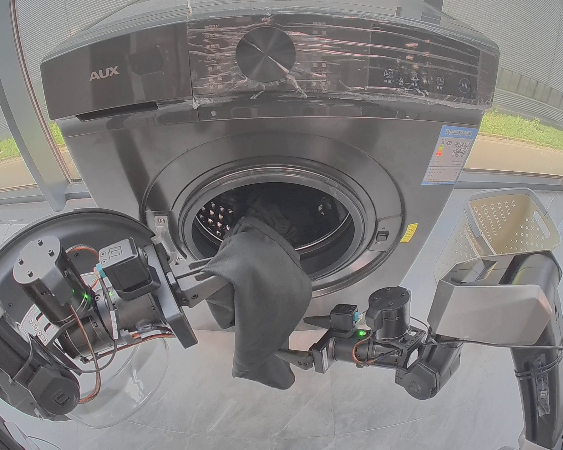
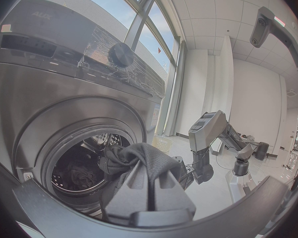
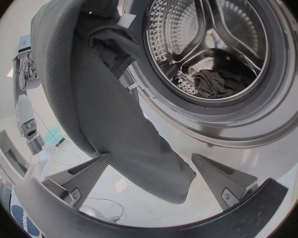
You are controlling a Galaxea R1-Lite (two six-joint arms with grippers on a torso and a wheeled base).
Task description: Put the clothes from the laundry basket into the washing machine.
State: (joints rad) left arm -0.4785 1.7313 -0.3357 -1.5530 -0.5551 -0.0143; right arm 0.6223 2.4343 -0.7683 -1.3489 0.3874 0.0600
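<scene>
A dark grey garment (image 1: 263, 295) hangs in front of the drum opening of the washing machine (image 1: 137, 151). Its upper end is held up clear of the front rim and its lower end dangles well below the opening, above the tiled floor (image 1: 369, 414). The left gripper (image 1: 209, 276) holds the garment by its upper end. In the left wrist view its fingers (image 2: 132, 189) are clenched together with the cloth (image 2: 145, 156) bunched over their tips.

The right gripper (image 1: 289, 357) sits low in front of the machine at the garment's bottom end. In the right wrist view its fingers (image 3: 101, 164) are spread wide, and the hanging cloth (image 3: 99, 109) falls between them. Whether they touch it cannot be told.

Other dark clothes (image 3: 215, 81) already lie at the bottom of the drum. The machine's round door (image 1: 62, 223) stands swung open to the robot's left. A pale laundry basket (image 1: 513, 220) sits on the floor to the right of the machine, well apart from both grippers.
</scene>
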